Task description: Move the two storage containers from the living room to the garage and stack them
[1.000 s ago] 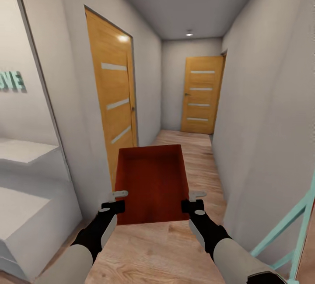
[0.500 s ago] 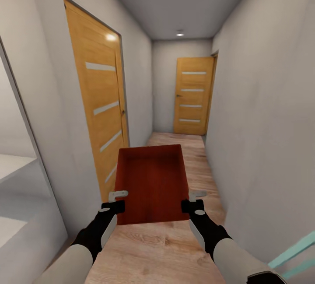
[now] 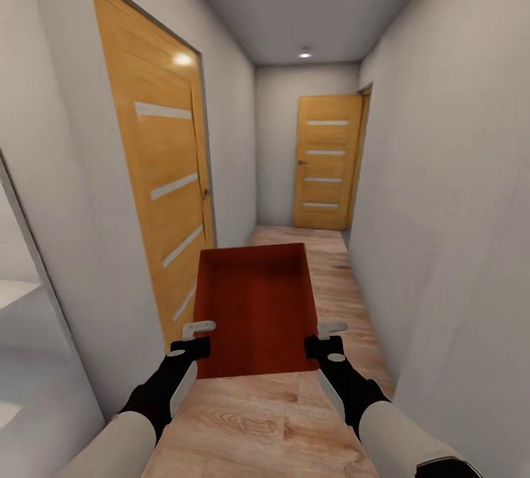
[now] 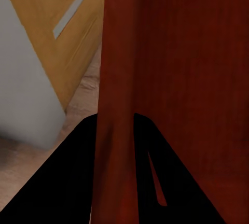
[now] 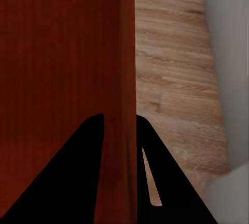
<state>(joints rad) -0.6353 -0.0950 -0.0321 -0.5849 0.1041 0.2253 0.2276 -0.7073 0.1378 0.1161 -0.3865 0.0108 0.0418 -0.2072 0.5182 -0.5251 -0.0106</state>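
Legible text, labels, brands, numbers, signs: none in the head view or in either wrist view. The orange-red storage container [image 3: 254, 308] carries no lettering on its walls or ribbed floor. The near wooden door [image 3: 158, 191] and the far wooden door [image 3: 326, 163] bear plain pale horizontal strips, no characters. The grey-white walls [image 3: 442, 169] are unmarked.

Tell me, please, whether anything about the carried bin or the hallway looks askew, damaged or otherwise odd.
Nothing stands out. The orange-red rectangular storage bin is held level and empty between the left gripper and the right gripper, each pinching a side wall. The light wood-plank floor and both orange wooden doors look normal.
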